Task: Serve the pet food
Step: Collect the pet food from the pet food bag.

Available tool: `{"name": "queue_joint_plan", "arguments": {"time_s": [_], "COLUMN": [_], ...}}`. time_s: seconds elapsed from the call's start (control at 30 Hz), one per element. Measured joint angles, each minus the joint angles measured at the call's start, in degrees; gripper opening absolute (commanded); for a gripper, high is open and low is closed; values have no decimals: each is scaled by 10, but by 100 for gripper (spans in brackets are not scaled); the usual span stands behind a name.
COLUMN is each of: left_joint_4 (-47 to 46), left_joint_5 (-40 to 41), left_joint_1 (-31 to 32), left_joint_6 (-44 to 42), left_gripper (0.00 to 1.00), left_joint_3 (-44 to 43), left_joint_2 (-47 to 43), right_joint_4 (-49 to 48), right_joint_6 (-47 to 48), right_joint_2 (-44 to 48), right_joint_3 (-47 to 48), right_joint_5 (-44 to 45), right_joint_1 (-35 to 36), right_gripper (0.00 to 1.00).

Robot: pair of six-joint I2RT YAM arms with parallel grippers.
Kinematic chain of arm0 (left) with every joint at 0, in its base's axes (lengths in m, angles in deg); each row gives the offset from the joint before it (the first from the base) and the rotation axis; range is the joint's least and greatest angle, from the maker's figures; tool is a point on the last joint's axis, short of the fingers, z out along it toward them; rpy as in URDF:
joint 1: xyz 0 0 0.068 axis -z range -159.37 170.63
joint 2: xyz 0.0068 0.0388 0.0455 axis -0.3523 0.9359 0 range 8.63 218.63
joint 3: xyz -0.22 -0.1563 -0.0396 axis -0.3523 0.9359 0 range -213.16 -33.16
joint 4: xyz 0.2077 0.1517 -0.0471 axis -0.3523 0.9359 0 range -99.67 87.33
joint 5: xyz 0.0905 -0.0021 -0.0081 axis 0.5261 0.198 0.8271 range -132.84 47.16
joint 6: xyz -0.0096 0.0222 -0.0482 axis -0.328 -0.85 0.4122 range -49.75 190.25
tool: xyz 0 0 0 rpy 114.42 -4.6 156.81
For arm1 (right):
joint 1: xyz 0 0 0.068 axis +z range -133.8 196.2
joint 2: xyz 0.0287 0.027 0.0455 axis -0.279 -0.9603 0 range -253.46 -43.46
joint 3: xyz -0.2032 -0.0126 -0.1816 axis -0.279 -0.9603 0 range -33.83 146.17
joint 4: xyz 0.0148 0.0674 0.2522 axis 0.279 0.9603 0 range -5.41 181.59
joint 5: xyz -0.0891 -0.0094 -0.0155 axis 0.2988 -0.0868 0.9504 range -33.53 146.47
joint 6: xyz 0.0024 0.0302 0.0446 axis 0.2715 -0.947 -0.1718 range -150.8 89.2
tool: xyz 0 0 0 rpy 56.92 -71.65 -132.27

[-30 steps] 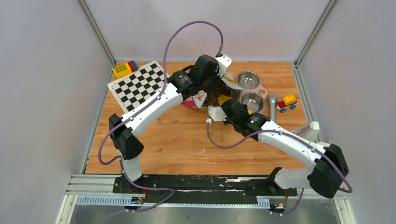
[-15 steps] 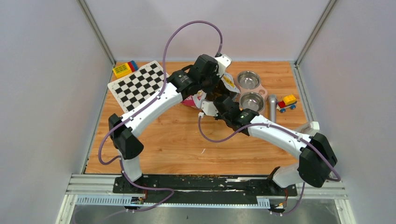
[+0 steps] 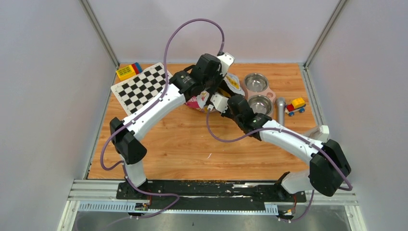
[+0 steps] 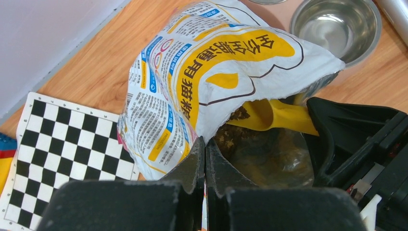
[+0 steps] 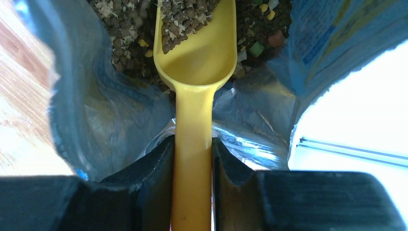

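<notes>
Right arm has shifted a little over the last second, staying at the mouth of the glossy white-and-yellow printed foil bag (image 4: 216, 72). Left arm and bag nudged slightly up-left.

Right end effector (image 5: 192, 144) is clamped narrow on the handle of the yellow plastic scoop (image 5: 195, 77). Scoop nose is dug into the pet food (image 5: 127, 21): small brown dry kibble pellets with a few coloured bits, a loose heap in the bottom of the bag, top of the right wrist view. Some is already lying in the scoop's far end.

Left end effector (image 4: 204, 147) is pinched fully together on the bag's torn lip, lower centre of the left wrist view, propping the mouth open.

Handling, my read:
- Kibble is light, dry and free-flowing. Can't be gripped directly, scoop only.
- It will roll off the open nose if the scoop dips or jerks. Bring it out level or slightly nose-up.
- Handle is smooth hard plastic and could twist under load. Grip looks centred, fine.
- Bag is thin and floppy, and the mouth likely sags if the lip is dropped.

Probable target: round stainless-steel bowl (image 3: 260, 104), right of the bag on the wooden desk (image 3: 192, 144); looks empty.
</notes>
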Motion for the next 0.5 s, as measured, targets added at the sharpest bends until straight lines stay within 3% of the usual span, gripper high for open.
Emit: {"name": "queue_joint_plan", "arguments": {"time_s": [0.5], "left_joint_4": [-20], "left_joint_5": [-23], "left_joint_1": [-37], "left_joint_6": [0], "left_gripper": [0], "left_joint_3": [14], "left_joint_2": [-16], "right_joint_4": [-78], "right_joint_6": [-74], "right_joint_2": [41], "right_joint_3": [-40], "right_joint_5": [-56], "right_joint_1": [-37], "right_gripper": [0]}}
